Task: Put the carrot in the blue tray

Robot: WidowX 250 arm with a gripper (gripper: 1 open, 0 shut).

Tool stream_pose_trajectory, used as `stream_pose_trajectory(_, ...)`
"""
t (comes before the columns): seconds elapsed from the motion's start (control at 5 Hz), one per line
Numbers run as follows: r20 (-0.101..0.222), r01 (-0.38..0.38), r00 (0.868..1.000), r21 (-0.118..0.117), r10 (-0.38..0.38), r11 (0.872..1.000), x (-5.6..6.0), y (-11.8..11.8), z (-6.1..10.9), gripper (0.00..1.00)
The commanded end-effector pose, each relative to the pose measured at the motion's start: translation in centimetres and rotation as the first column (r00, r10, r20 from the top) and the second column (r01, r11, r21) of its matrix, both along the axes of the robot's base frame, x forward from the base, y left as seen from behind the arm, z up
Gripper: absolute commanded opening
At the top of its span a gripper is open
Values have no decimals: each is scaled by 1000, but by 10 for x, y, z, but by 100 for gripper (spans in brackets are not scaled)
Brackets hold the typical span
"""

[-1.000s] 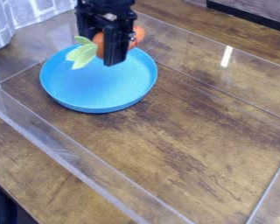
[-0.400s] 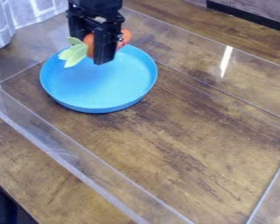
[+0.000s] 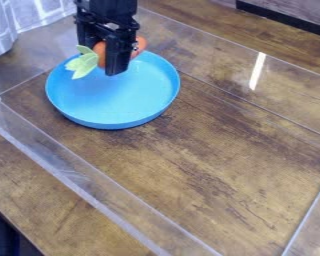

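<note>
Carrot (image 3: 129,45) over tray (image 3: 69,105) rim.

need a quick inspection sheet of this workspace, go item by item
surface: dark wood-grain table under a glossy clear sheet with glare streaks
job's things: blue tray sits at upper left, its floor bare; carrot is held above the tray's far rim, orange body partly hidden, pale green leaves sticking out to the left
clutter: nothing seen
grippers: gripper black, pointing down, shut on the carrot over the tray's back edge
cables: nothing seen
surroundings: pale object at the top left corner, too cropped to name; dark edge along the top right
</note>
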State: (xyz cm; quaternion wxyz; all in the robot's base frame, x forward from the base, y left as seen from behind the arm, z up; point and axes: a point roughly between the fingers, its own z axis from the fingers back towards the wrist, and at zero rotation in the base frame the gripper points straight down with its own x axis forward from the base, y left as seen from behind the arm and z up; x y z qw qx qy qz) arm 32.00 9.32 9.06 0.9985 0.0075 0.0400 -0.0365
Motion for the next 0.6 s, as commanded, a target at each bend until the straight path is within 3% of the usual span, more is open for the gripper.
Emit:
stream_pose_trajectory(0.0,62,-24,998,23,22,999,6,13,17,100)
stream_pose_trajectory(0.4,74,-58,996,13,57,998,11,16,16,100)
